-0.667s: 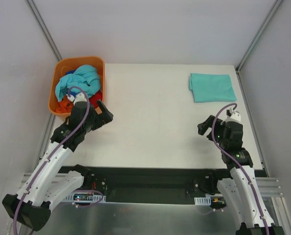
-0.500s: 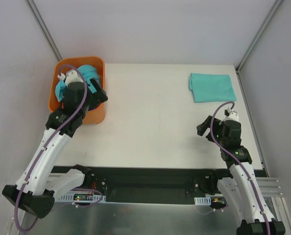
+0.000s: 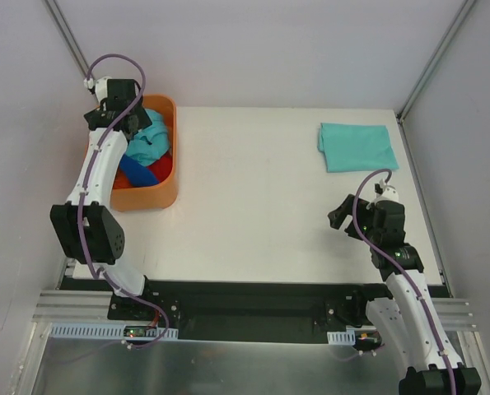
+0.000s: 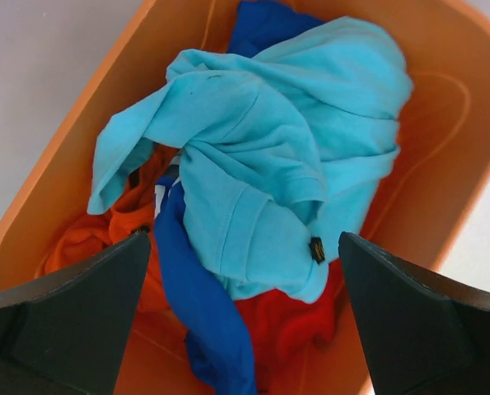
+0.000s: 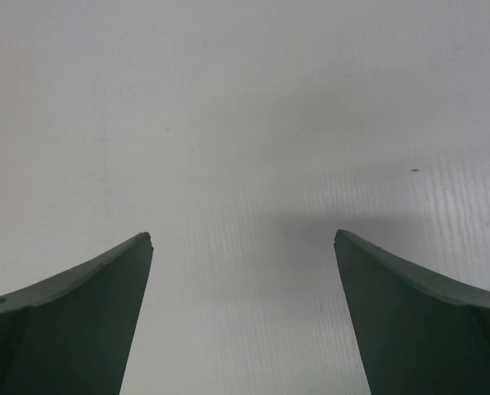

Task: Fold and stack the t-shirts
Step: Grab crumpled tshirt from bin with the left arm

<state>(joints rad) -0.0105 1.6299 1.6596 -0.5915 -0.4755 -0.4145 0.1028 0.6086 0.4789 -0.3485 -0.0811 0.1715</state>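
Teal shirt point(image 4: 261, 156) crumpled in the bin point(image 4: 442, 132) looks soft, light; I'd pinch its raised fold. Left gripper point(image 4: 245, 239), right gripper point(image 5: 243, 234): jaws apart.

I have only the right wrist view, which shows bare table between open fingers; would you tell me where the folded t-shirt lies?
Observer: The folded teal t-shirt lies flat near the far right corner of the table, beyond the right gripper and apart from it.
Operator: Thank you. Where is the other one?
Observer: The crumpled teal t-shirt lies on top of the clothes in the orange bin at the far left.
Operator: Is the left gripper holding it?
Observer: No, the left gripper hovers open above it, holding nothing.
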